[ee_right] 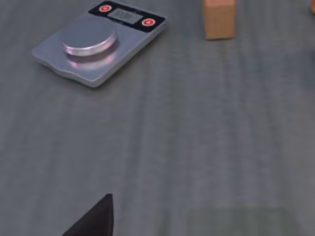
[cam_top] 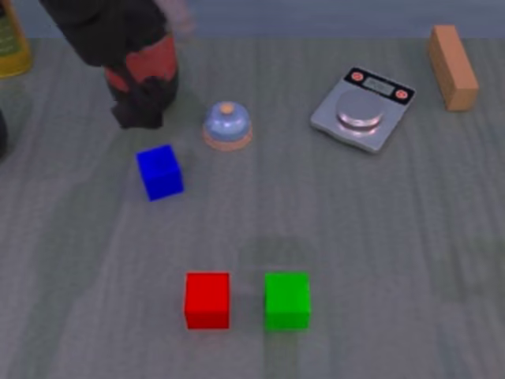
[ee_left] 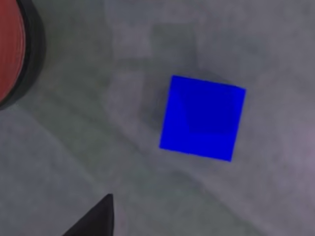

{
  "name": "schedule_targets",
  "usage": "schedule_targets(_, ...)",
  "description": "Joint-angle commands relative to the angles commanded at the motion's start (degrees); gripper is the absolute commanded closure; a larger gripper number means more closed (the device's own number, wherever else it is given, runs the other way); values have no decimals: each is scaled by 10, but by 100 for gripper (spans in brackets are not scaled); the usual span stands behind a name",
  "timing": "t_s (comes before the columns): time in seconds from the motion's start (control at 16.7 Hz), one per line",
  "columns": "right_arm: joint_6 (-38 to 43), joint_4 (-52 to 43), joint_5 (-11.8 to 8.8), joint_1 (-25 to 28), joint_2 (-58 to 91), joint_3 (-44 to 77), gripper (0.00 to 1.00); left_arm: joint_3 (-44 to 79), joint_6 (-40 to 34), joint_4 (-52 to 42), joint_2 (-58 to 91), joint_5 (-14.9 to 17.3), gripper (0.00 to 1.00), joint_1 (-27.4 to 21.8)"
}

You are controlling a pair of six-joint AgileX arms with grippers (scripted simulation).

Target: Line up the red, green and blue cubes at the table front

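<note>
The blue cube (cam_top: pixel 159 172) rests on the grey table (cam_top: pixel 379 237) left of centre, turned slightly askew. My left gripper (cam_top: pixel 142 109) hovers just behind it, open and holding nothing. In the left wrist view the blue cube (ee_left: pixel 202 118) lies ahead of one dark fingertip (ee_left: pixel 101 219), well apart from it. The red cube (cam_top: pixel 207 300) and the green cube (cam_top: pixel 287 300) sit side by side near the front edge with a small gap between them. My right arm is outside the top view; its wrist view shows one fingertip (ee_right: pixel 101 219) over bare table, nothing held.
A service bell (cam_top: pixel 228 125) stands right of the left gripper. A kitchen scale (cam_top: pixel 363 109) and a tan wooden block (cam_top: pixel 453 67) sit at the back right. A yellow bottle (cam_top: pixel 11 47) is at the back left. A red round object with a black rim (ee_left: pixel 12 49) lies near the blue cube.
</note>
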Motion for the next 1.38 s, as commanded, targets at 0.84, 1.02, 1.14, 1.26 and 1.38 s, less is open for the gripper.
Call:
schedule_targets(0.84, -82, 161, -32, -88, -237, -140, 0, 127, 78, -62, 202, -68, 0, -9)
schedule_targets(1.02, -82, 161, -32, -88, -237, -140, 0, 116, 78, -52, 203, -68, 0, -7)
schedule_targets(1.14, -82, 161, -32, -88, -237, -140, 0, 90, 79, -19, 210, -68, 0, -8)
schedule_targets(1.26, -82, 161, -32, -88, -237, -140, 0, 57, 78, 30, 221, -68, 0, -8)
schedule_targets(1.38, -82, 161, -32, -88, -237, -140, 0, 26, 78, 72, 231, -68, 0, -8)
